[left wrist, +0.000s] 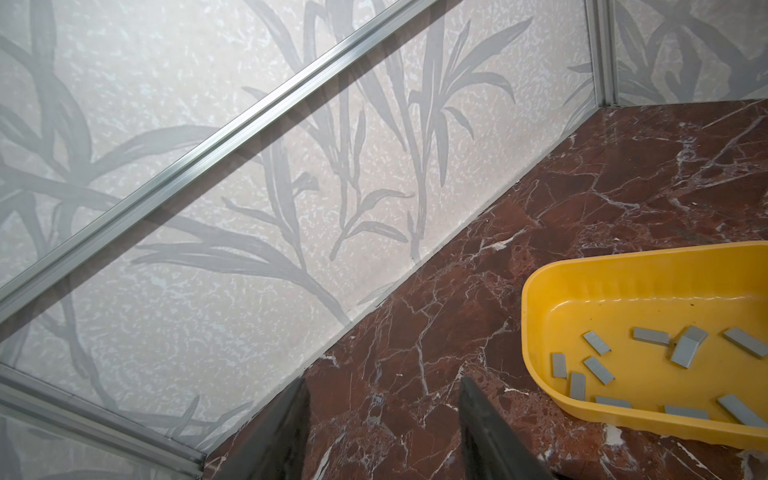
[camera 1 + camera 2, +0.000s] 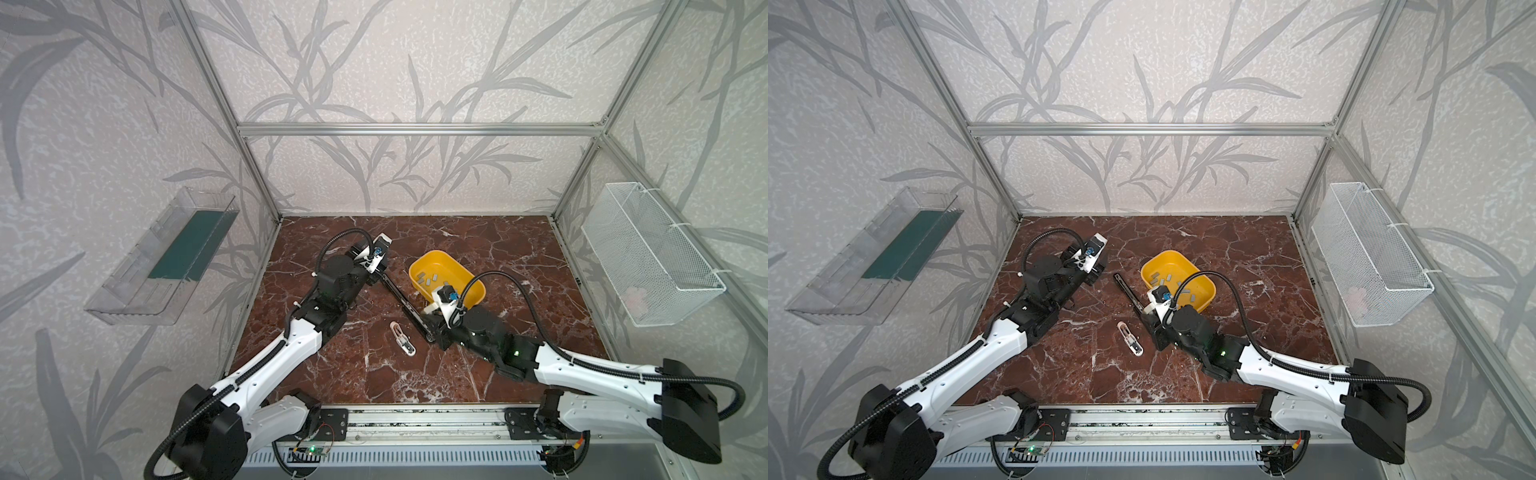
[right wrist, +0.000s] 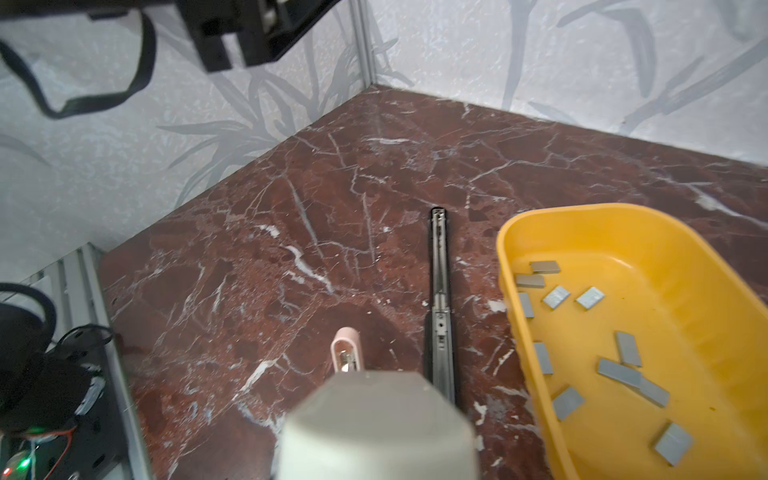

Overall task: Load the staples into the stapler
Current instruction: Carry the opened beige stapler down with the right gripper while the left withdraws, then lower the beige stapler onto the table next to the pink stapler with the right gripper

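Observation:
Several grey staples lie loose in a yellow tray. A long black stapler lies opened on the marble beside the tray. A pale grey object hides my right fingers. My right gripper is well above the stapler's near end and seems shut on that object. My left gripper is open and empty above the floor near the back wall, left of the tray.
A small pink-and-white mini stapler lies on the floor, left of the black one. A clear bin hangs on the left wall and a white mesh basket on the right wall.

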`<state>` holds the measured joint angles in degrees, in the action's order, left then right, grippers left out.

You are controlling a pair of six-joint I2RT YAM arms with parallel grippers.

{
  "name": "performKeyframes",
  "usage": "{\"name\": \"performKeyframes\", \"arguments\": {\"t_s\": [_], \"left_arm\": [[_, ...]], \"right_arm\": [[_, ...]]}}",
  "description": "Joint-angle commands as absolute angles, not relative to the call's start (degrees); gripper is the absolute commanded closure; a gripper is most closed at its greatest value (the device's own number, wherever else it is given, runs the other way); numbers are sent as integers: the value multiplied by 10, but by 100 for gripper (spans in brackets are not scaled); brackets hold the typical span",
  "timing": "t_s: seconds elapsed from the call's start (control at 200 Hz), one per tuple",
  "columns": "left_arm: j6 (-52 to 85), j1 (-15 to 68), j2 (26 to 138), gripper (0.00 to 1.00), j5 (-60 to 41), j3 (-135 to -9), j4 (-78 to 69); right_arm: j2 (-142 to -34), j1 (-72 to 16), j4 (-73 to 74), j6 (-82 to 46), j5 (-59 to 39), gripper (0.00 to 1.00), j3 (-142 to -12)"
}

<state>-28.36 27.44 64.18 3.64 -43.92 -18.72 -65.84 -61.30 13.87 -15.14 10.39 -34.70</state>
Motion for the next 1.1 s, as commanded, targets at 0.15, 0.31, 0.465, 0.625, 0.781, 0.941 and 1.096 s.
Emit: {"name": "performKeyframes", "arguments": {"t_s": [0.15,0.31,0.465,0.625,0.781,0.941,1.096], "left_arm": [[-260,250,641,42,86,-455,-208],[-269,241,646,42,77,-460,-195],[-264,232,643,42,64,-461,-194],[-260,227,645,43,55,-461,-197],[-262,224,644,43,54,-463,-189],[-263,221,645,44,43,-467,-179],[-263,220,646,44,39,-465,-185]], "right_arm": [[-737,-696,163,-200,193,100,-371],[-825,-742,152,-218,229,100,-414],[-882,-773,135,-223,223,100,-456],[-909,-781,141,-250,204,100,-465],[-935,-781,121,-267,197,100,-485],[-963,-782,95,-280,188,100,-509],[-997,-784,81,-290,178,100,-528]]}}
